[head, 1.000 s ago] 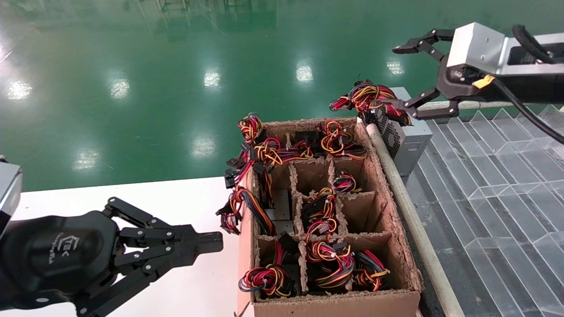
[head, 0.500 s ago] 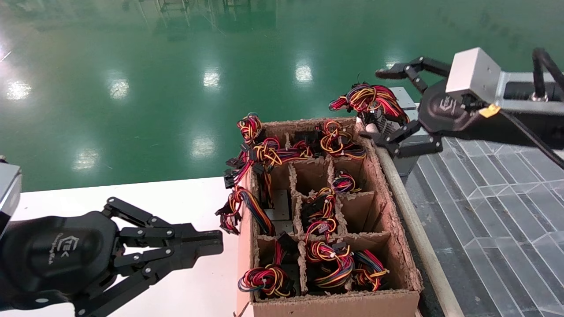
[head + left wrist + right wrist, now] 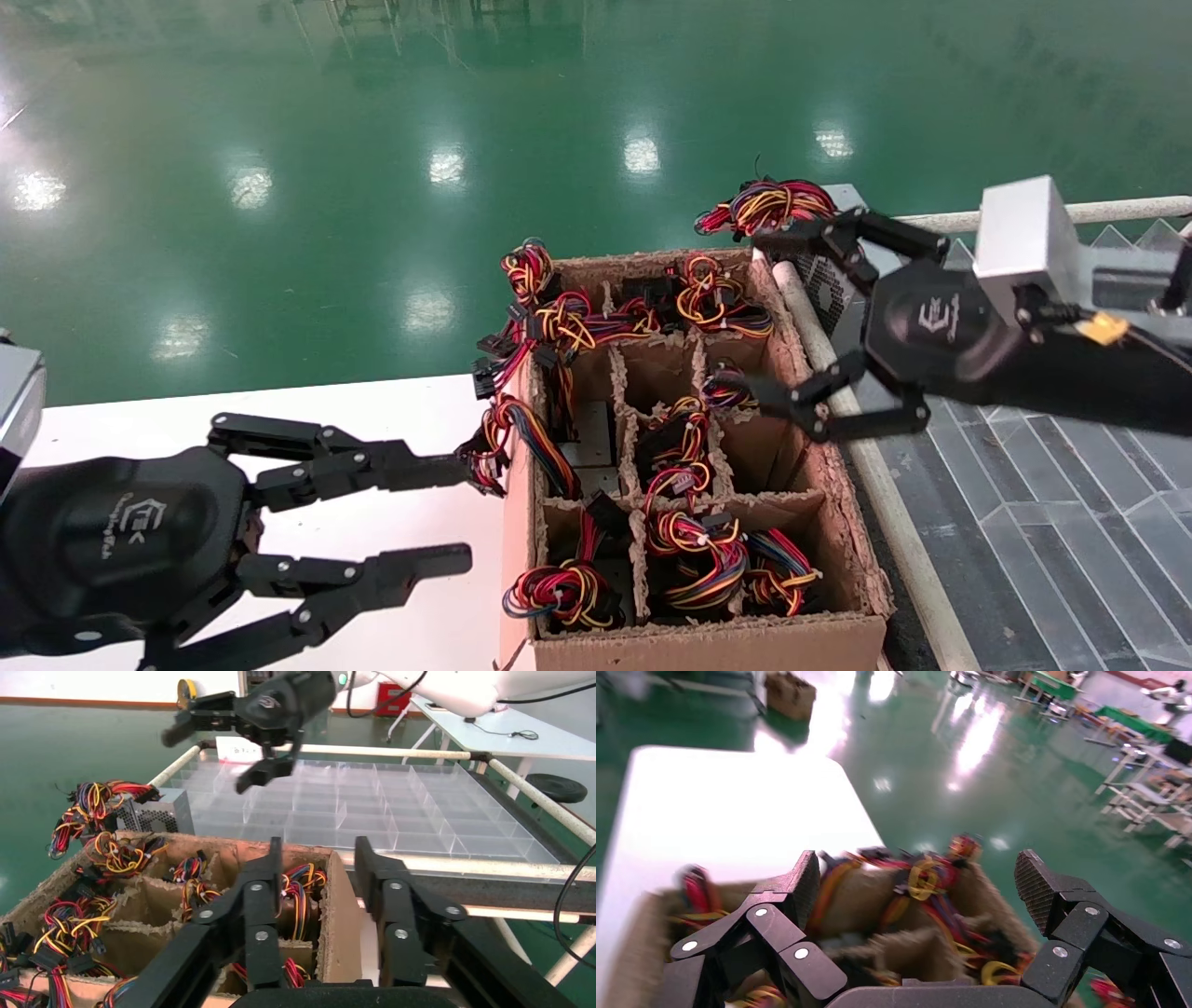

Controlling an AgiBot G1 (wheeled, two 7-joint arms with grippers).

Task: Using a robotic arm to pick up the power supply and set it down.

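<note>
A divided cardboard box [image 3: 838,522] packed with wire bundles sits on the white counter [image 3: 410,410]. The right pincer [image 3: 778,312] hangs wide open and empty over the box's far right cells. The left pincer [image 3: 461,508] also gapes empty. The power supply [image 3: 832,280] rests just beyond the box's far corner.

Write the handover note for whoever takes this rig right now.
Right gripper: open, empty, over the carton's far right cells.
Left gripper: open, empty, over the white table beside the carton.
Power supply: set down beside the clear tray just past the carton's far right corner, wires on top.
Done: that unit is out and released.
Left: more wired units sit in the carton cells.
</note>
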